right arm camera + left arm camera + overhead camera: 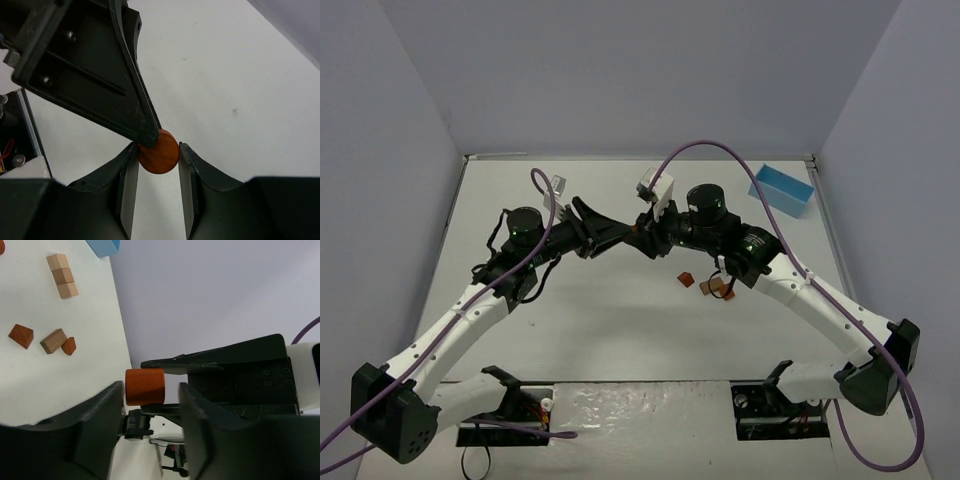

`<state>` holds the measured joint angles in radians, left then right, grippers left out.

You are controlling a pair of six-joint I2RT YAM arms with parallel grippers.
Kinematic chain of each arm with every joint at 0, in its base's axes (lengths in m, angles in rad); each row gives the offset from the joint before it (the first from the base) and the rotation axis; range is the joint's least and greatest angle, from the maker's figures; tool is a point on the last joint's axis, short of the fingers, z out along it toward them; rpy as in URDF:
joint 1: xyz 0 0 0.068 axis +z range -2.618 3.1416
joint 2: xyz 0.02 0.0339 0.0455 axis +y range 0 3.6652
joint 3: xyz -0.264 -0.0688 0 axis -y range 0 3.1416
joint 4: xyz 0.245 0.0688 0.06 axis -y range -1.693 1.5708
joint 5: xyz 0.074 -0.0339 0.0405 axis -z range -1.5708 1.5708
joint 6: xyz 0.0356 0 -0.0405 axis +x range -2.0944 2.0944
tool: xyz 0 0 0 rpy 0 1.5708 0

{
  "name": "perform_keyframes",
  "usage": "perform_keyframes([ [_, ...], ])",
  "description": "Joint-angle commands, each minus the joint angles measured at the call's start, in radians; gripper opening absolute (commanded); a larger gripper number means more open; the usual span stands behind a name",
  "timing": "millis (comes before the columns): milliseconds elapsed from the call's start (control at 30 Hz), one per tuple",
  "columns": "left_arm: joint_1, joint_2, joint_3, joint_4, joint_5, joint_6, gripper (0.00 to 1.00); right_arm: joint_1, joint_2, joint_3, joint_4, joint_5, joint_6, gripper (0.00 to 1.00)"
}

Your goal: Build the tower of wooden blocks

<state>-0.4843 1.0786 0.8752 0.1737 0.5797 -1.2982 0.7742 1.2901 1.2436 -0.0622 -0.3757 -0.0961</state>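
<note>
I'm pinching the orange-brown wooden cylinder [159,152] across its curved side with the right gripper [156,148]. The pads are narrow and seated on both flanks, so the piece is hanging in the air between the arms, above the table [620,330]. Facing it, the left gripper [151,389] is standing slightly wider than the cylinder's length, with one finger seemingly against an end face and the other clear. I'm reading this as a hand-over, with the grips crossed so the fingers don't collide. Under the right arm, behind its gripper, loose pieces are lying: three tan cubes [62,276] in a line, a tan block [53,340], a reddish wedge [21,335] and a smaller wedge [69,345]. I cannot tell whether those cubes are stacked.
</note>
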Motion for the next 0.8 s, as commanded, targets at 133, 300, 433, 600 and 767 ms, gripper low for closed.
perform_keyframes([
  [133,0.020,-0.027,0.019,0.030,-0.011,0.035,0.79,0.006,-0.090,-0.137,0.046,0.126,0.017,0.00],
  [300,0.063,-0.064,0.118,-0.278,-0.108,0.273,0.87,-0.033,-0.135,-0.232,0.036,0.238,0.071,0.00],
  [433,0.070,-0.101,0.214,-0.551,-0.303,0.544,0.90,-0.156,-0.146,-0.301,0.022,0.334,0.159,0.00],
  [600,0.074,-0.149,0.229,-0.711,-0.497,0.733,0.90,-0.290,-0.133,-0.347,0.006,0.476,0.233,0.00],
  [767,0.089,-0.187,0.177,-0.775,-0.630,0.869,0.91,-0.447,-0.079,-0.358,0.016,0.471,0.251,0.00],
])
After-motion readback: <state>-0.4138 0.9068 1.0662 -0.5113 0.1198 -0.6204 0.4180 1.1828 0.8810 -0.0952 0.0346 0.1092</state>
